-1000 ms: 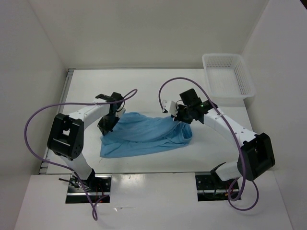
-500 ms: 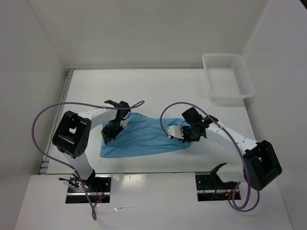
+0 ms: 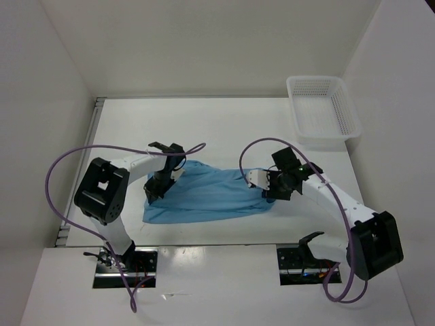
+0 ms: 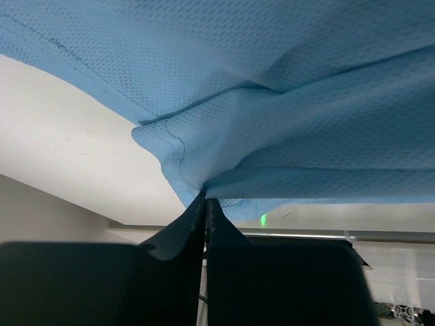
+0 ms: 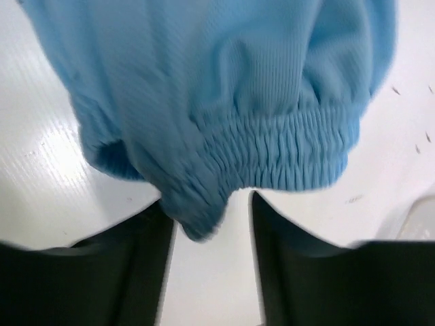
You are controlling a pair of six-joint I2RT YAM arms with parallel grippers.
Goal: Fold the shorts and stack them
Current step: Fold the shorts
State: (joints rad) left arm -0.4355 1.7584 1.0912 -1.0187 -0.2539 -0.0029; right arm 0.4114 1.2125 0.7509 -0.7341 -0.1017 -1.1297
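White laminate forms the worktop (image 3: 224, 129), closed in by plain white walls on three sides. From the top camera you see the shorts (image 3: 211, 197) lying spread across its middle, sky-blue, long axis left to right, between your two arms. The left fingers (image 3: 151, 193) sit on the garment's left edge and the right fingers (image 3: 266, 189) at its right end. A white mesh basket (image 3: 323, 115) stands in the far right corner, well apart from the cloth. Purple cables (image 3: 61, 183) loop from both arms. This view alone does not settle either grip.

Left wrist camera: your left fingers (image 4: 194, 221) are pressed together, with a hemmed corner of the shorts (image 4: 285, 122) pinched at their tips. The stitched hem and a crease above the pinch show here, detail the overhead view hides.

Right wrist camera: your right fingers (image 5: 129, 265) stand moderately parted. The gathered elastic waistband (image 5: 292, 156) is bunched just ahead of them on the white surface. One rounded fold dips into the gap, nearer the left-hand finger, and nothing is clamped. The picture is slightly blurred.
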